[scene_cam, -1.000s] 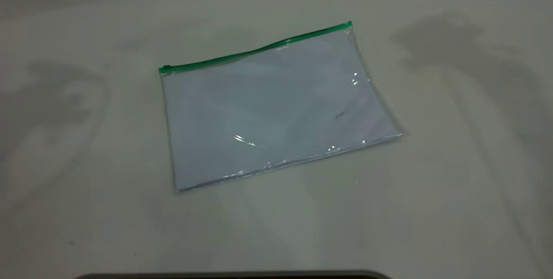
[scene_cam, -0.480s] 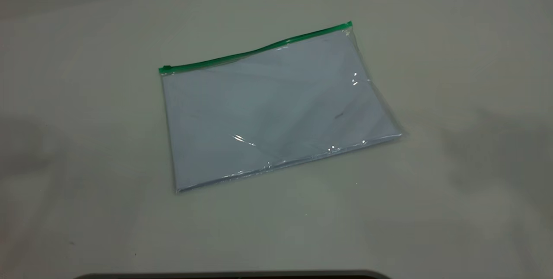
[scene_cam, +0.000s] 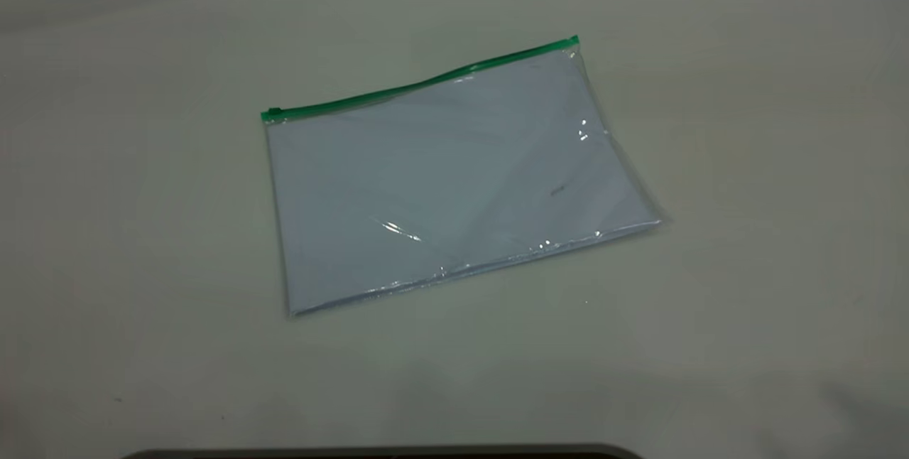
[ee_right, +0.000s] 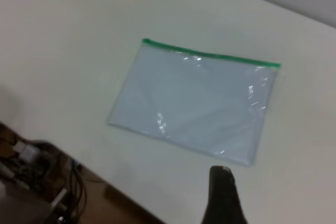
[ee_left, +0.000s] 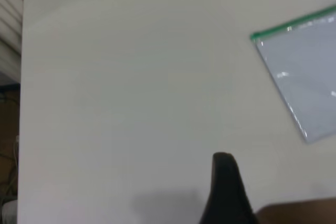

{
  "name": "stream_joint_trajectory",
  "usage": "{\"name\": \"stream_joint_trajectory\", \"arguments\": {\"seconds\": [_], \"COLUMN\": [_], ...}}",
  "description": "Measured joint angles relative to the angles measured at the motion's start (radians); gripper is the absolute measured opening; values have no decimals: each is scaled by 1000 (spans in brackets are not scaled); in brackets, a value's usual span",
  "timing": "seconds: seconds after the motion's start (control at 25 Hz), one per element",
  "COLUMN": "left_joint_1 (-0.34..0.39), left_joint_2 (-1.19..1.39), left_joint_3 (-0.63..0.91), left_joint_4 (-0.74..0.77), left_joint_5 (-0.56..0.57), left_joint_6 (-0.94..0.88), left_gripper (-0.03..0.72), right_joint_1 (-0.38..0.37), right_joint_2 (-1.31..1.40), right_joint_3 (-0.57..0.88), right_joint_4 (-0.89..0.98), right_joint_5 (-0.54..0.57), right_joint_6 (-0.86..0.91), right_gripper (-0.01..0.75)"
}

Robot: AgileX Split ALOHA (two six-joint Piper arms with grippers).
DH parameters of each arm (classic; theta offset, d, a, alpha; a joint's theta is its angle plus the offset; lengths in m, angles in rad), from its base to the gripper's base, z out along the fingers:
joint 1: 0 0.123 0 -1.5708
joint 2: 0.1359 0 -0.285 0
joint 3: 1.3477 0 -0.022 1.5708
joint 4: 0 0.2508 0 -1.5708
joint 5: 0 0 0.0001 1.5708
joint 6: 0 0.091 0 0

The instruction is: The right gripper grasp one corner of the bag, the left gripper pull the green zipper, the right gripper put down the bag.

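Bag [scene_cam: 454,182] lying flat near mid-table [scene_cam: 746,125], untouched, zipper [scene_cam: 419,82] along the far long edge, slider tab [scene_cam: 273,112] at the left end. Looks light and floppy: thin clear plastic, shiny and crinkled, stiffened somewhat by the white sheets inside. Likely slick under the pads, and hard to lift off the table with nothing beneath to get a finger under.

Best hold probably the right-hand corner [scene_cam: 574,41] at the end of the green strip, opposite the tab (thicker there, so less prone to slip or tear). Pinching that corner should brace the bag against the pull on the tab. Tab small; precise approach needed.

Left gripper [ee_left: 224,182] well apart from the bag, over bare table, only one dark fingertip visible. Right gripper [ee_right: 223,195] off past the bag's near edge, high up, likewise one tip showing. Cannot tell whether either is spread or closed; neither holding anything, judging by the bag at rest.
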Motion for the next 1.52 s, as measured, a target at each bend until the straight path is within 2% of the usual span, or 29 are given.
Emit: {"name": "stream_joint_trajectory", "arguments": {"seconds": [0.32, 0.6, 0.96, 1.32, 1.52], "left_joint_1": [0, 0, 0, 0, 0], "left_joint_2": [-361, -561, -590, -590, -590], "left_joint_3": [333, 508, 609, 635, 635], "left_joint_4": [0, 0, 0, 2, 3], "left_joint_5": [0, 1, -6, -31, -33], "left_joint_6": [-2, -5, -59, -59, -59], "left_gripper": [588, 588, 588, 588, 588], "right_joint_1": [0, 0, 0, 0, 0], "right_joint_2": [-221, -385, -579, -713, -742], "right_joint_3": [263, 401, 461, 539, 603], "right_joint_4": [5, 5, -15, -306, -350], "right_joint_5": [-10, -12, -8, -15, -52], "right_joint_6": [-2, -2, 3, 151, 176], "right_gripper": [578, 578, 578, 578, 578]}}
